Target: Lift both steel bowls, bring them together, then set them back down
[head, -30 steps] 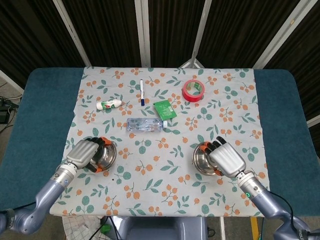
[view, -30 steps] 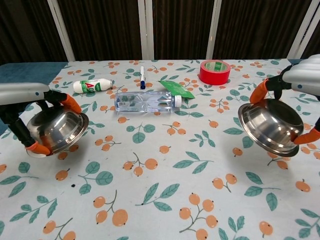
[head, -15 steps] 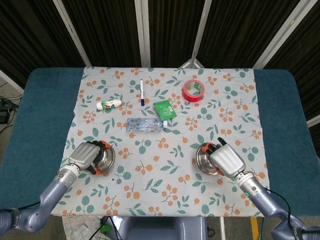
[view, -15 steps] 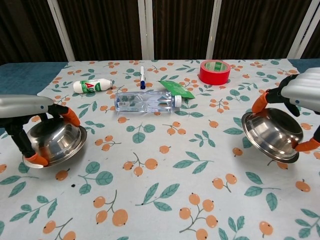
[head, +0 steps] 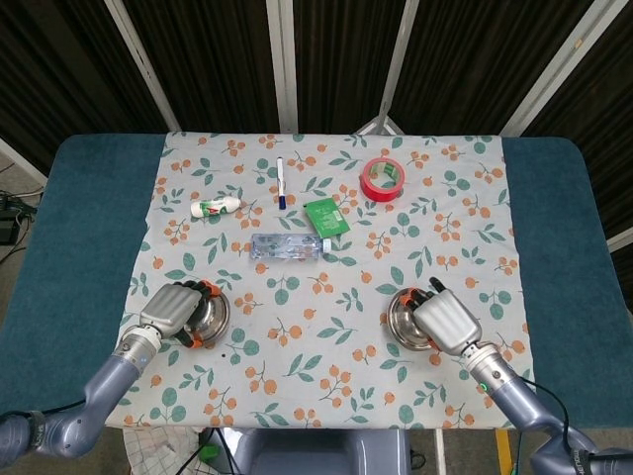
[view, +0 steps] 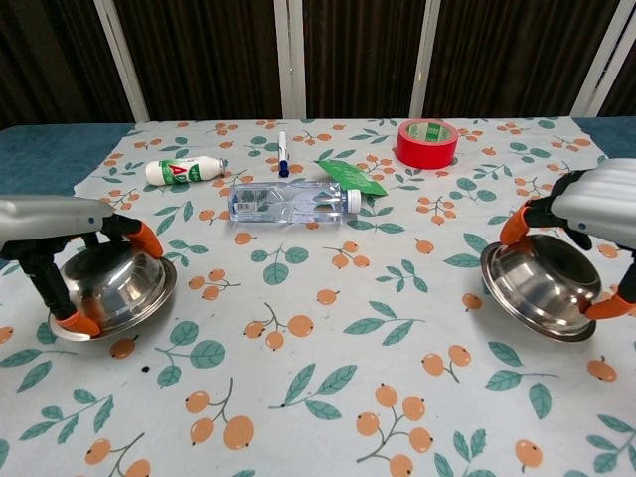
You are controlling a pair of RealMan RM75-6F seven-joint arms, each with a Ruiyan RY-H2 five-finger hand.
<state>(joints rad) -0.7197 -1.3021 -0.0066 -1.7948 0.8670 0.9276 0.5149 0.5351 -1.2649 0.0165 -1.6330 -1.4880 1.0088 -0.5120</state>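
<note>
A floral cloth [head: 326, 366] covers the middle of the blue tabletop [head: 79, 237]. At lower left of the frame the left hand [head: 170, 308] lies over a steel bowl [head: 209, 314], its orange fingertips [head: 206, 287] at the rim. At lower right the right hand [head: 446, 322] covers the second bowl [head: 406, 317] in the same way. Above them, near the centre, a clear bottle [head: 288, 246] lies on its side. Just above it is a green packet [head: 324, 215]. A marker [head: 281, 182] and a small white bottle [head: 217, 207] lie towards upper left, and a red tape roll [head: 383, 178] towards upper right.
</note>
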